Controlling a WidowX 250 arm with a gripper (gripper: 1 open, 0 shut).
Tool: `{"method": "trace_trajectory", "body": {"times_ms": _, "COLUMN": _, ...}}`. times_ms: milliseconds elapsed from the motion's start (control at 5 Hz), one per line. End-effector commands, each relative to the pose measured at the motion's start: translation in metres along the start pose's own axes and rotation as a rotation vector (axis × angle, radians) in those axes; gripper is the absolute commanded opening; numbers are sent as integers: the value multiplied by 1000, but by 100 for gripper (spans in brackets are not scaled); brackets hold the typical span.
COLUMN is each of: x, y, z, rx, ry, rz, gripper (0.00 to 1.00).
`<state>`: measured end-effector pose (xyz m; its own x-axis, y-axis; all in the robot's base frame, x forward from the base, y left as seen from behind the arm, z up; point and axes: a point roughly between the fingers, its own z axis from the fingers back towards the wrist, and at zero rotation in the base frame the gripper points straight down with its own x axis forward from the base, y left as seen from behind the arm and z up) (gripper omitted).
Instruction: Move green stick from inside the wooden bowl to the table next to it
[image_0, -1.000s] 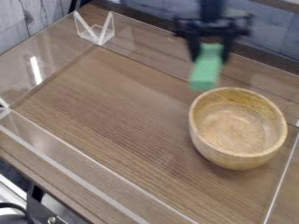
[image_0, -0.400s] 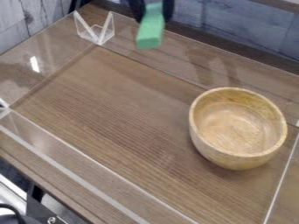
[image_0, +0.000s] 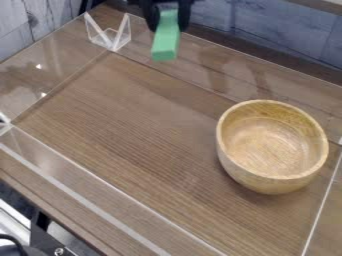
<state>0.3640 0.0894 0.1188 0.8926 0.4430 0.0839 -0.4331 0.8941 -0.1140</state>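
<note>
The green stick (image_0: 164, 41) hangs upright in the air at the top of the view, left of centre, above the far part of the table (image_0: 147, 130). My gripper (image_0: 167, 20) is shut on its upper end, with the dark fingers partly cut off by the top edge. The wooden bowl (image_0: 273, 145) sits at the right side of the table, well to the right of the stick, and nothing lies inside it.
Low clear acrylic walls (image_0: 40, 60) border the table on all sides. A small clear folded piece (image_0: 107, 33) stands at the far left corner, just left of the gripper.
My gripper carried the green stick leftward, from just above the bowl's far rim to the far left-centre of the table. The bowl has not moved.
</note>
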Motion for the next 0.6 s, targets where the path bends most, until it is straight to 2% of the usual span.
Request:
{"method": "trace_trajectory", "body": {"times_ms": 0, "x": 13, "y": 0, "z": 20, "rx": 5, "ry": -85, "rz": -40, "gripper": 0}}
{"method": "trace_trajectory", "body": {"times_ms": 200, "x": 18, "y": 7, "z": 20, "rx": 15, "ry": -92, "rz": -57, "gripper": 0}}
{"method": "trace_trajectory", "body": {"times_ms": 400, "x": 15, "y": 6, "z": 11, "rx": 19, "ry": -94, "rz": -117, "gripper": 0}}
